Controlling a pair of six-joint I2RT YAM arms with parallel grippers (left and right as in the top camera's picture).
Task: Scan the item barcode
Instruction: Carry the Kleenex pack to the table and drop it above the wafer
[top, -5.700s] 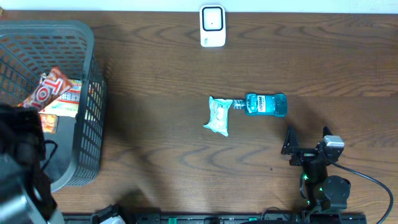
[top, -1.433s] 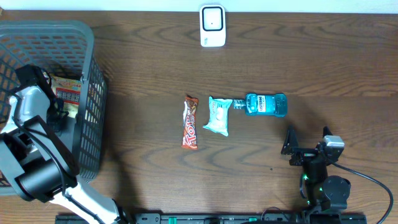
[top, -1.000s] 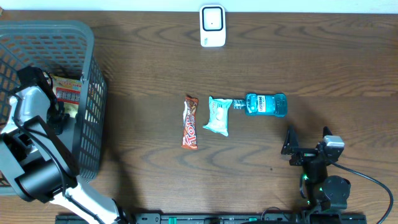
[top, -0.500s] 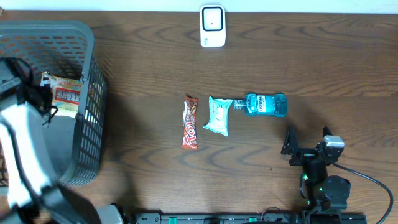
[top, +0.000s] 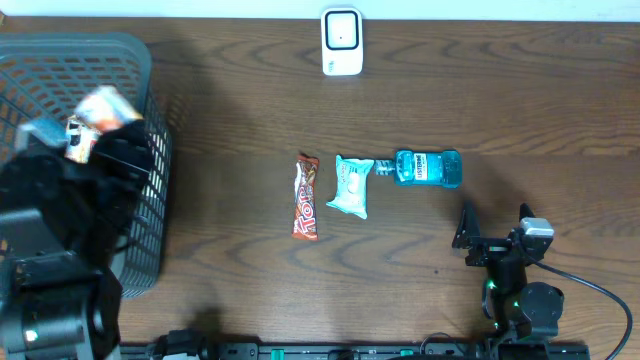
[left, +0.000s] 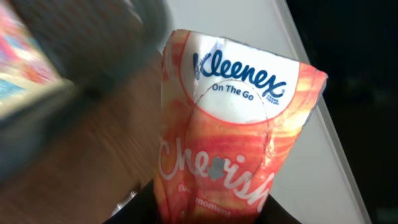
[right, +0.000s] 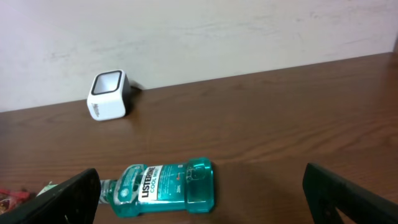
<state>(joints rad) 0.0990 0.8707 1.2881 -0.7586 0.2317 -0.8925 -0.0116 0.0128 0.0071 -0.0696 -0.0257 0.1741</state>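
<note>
An orange and white Kleenex tissue pack fills the left wrist view, its lower end pinched between the dark jaws of my left gripper. From overhead the pack hangs blurred above the grey basket at the left, with the left gripper just below it. The white barcode scanner stands at the table's far edge, also in the right wrist view as the scanner. My right gripper rests open near the front right, nothing between its fingers.
A row lies mid-table: a red candy bar, a pale green wipes pack and a teal Listerine bottle. The bottle lies on its side just ahead of the right gripper.
My left arm has risen out of the basket with the tissue pack in its grip. The candy bar, in the basket earlier, lies on the table. The right arm has not moved.
</note>
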